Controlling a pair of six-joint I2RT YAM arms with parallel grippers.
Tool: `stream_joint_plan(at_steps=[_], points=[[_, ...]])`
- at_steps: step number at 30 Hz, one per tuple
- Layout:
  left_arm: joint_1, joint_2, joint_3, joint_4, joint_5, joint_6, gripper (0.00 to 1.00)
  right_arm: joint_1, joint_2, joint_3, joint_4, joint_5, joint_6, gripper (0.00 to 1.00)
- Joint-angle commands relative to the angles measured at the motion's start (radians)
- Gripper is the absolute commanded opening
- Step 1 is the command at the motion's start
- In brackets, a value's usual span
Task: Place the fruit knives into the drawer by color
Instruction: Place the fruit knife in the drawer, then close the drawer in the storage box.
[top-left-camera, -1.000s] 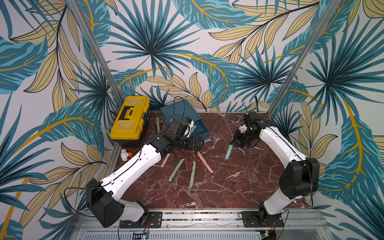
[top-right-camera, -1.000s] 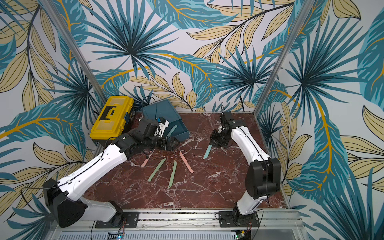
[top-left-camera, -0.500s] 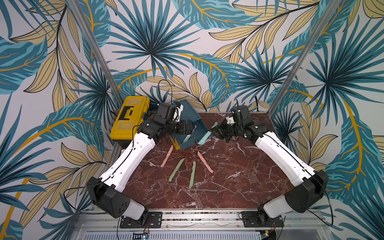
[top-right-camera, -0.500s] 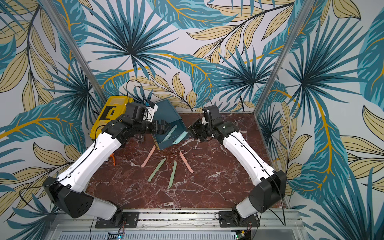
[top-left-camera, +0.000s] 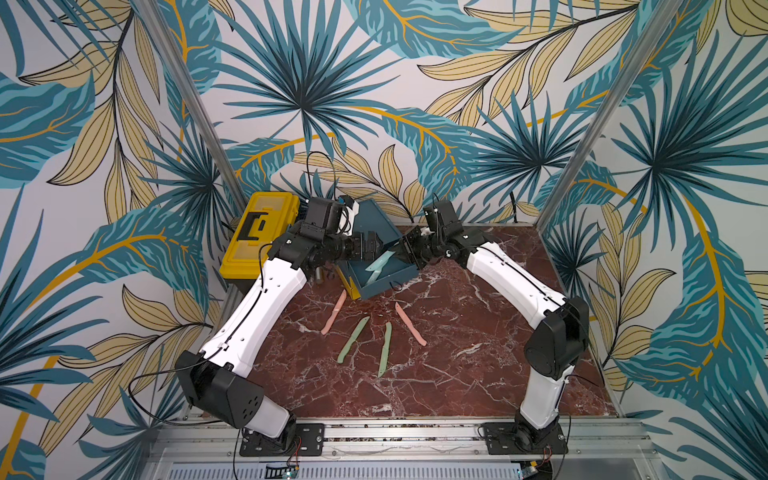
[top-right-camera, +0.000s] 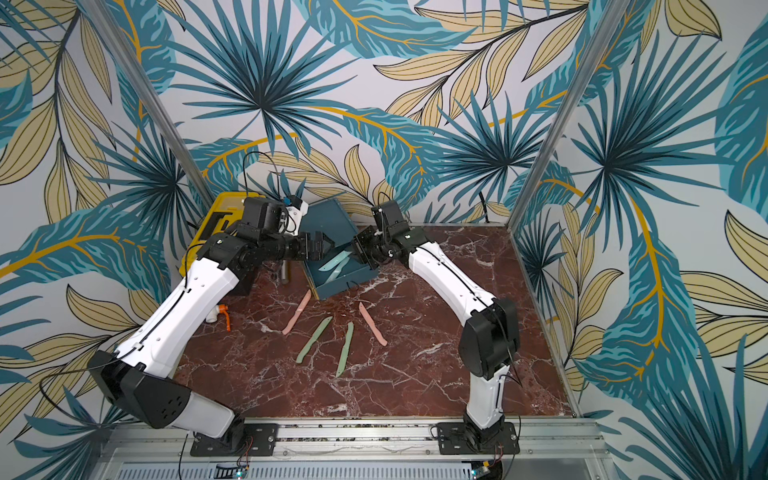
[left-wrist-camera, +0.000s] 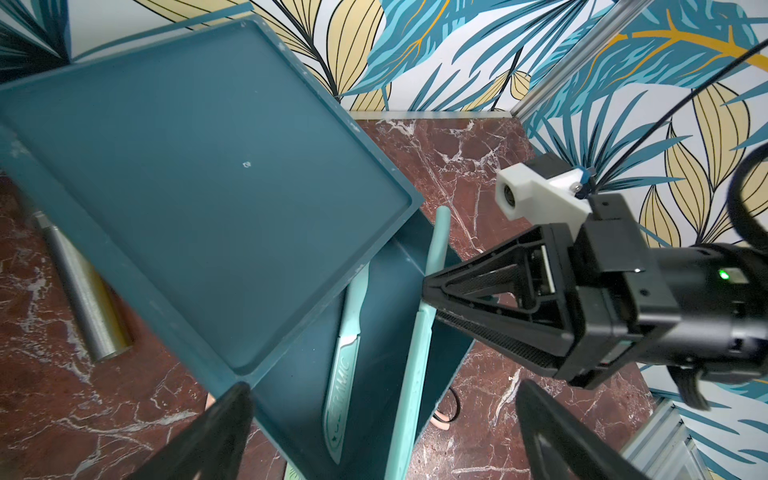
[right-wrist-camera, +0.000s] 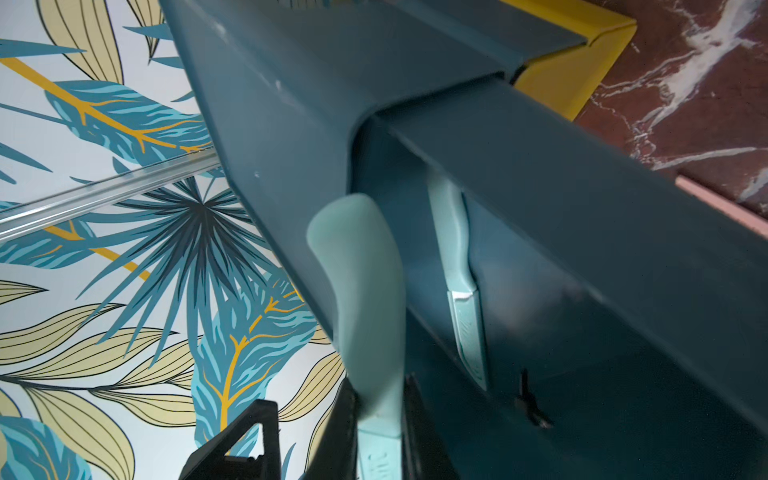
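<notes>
Drawer (top-left-camera: 388, 286) stands open at the rear of the marble table (top-left-camera: 457, 374) in both top views, pink knives (top-left-camera: 333, 312) and green knives (top-left-camera: 353, 338) lying before it; left wrist view: left gripper (left-wrist-camera: 384, 386) spread wide over it; right wrist view: right gripper (right-wrist-camera: 378, 415) pinching a teal knife (right-wrist-camera: 361, 291) angled in beside a second teal knife (right-wrist-camera: 465, 324).

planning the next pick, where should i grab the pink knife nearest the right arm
Likely its rounded handle end, toward the front, from straight above, pinching across the narrow width: the pink knife lies flat, with bare table beside it.
</notes>
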Motion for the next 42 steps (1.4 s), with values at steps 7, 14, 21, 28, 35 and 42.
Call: stream_joint_plan(at_steps=[7,14,21,28,35,42], points=[[0.018,0.029,0.048,-0.018,0.021,0.021,1.0,0.002,0.019,0.093,0.061,-0.02,-0.072,0.55],[0.02,0.142,0.196,-0.108,-0.01,0.006,0.95,0.001,-0.25,-0.259,0.164,0.09,-0.16,0.09],[0.022,0.324,0.453,-0.298,-0.051,-0.005,0.0,0.0,-0.475,-0.728,0.468,0.185,-0.08,0.0],[0.041,0.467,0.547,-0.377,0.0,-0.027,0.0,0.005,-0.409,-0.789,0.601,0.175,-0.034,0.0],[0.078,0.485,0.456,-0.323,0.074,-0.058,0.0,0.009,-0.355,-0.793,0.677,0.175,0.0,0.0],[0.09,0.477,0.389,-0.332,0.097,-0.05,0.0,0.015,-0.269,-0.733,0.712,0.175,0.008,0.0]])
